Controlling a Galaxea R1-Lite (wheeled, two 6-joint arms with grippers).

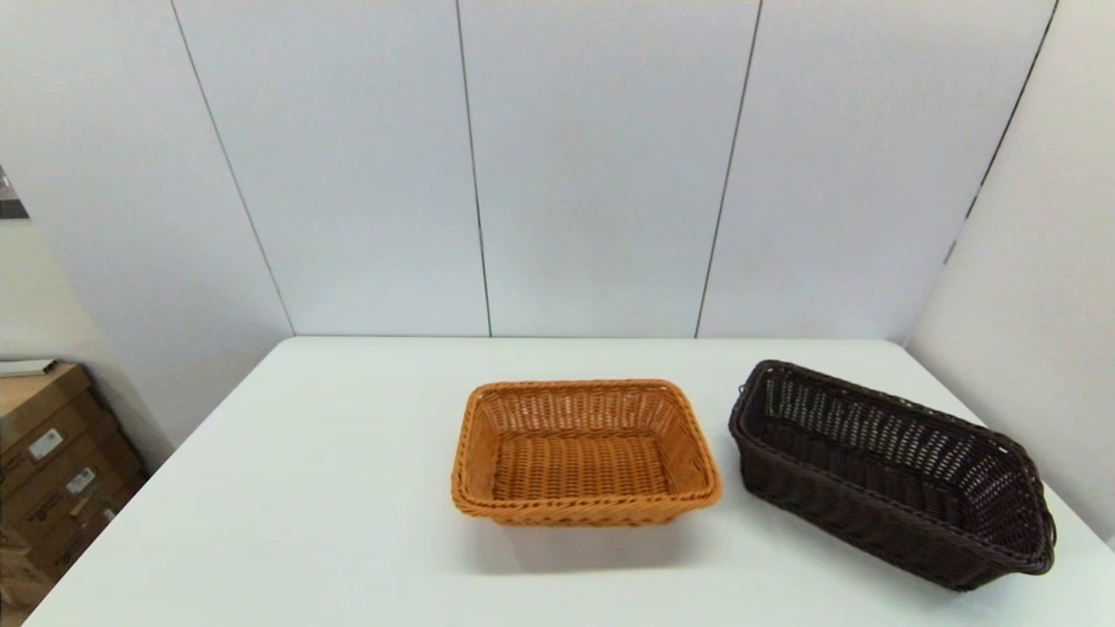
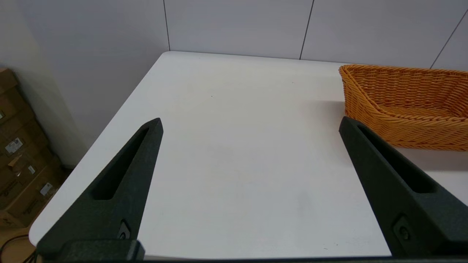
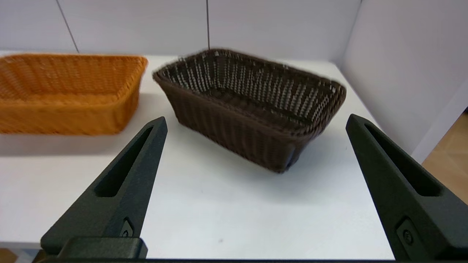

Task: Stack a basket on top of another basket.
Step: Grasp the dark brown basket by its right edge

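Observation:
The dark brown basket [image 1: 888, 475] sits on the white table [image 1: 331, 488] at the right, turned at an angle; it also fills the middle of the right wrist view [image 3: 252, 106]. The orange-tan basket [image 1: 584, 453] rests at the table's centre, a short gap to its left, also seen at the edge of both wrist views [image 2: 406, 104] [image 3: 69, 91]. My right gripper [image 3: 256, 122] is open near the table's front edge, short of the dark basket and holding nothing. My left gripper [image 2: 250, 122] is open over bare table left of the orange-tan basket. Neither arm shows in the head view.
White wall panels [image 1: 601, 165] close the table's far side and right side. Cardboard boxes [image 1: 52, 461] stand on the floor beyond the table's left edge. The dark basket's near corner lies close to the table's right edge.

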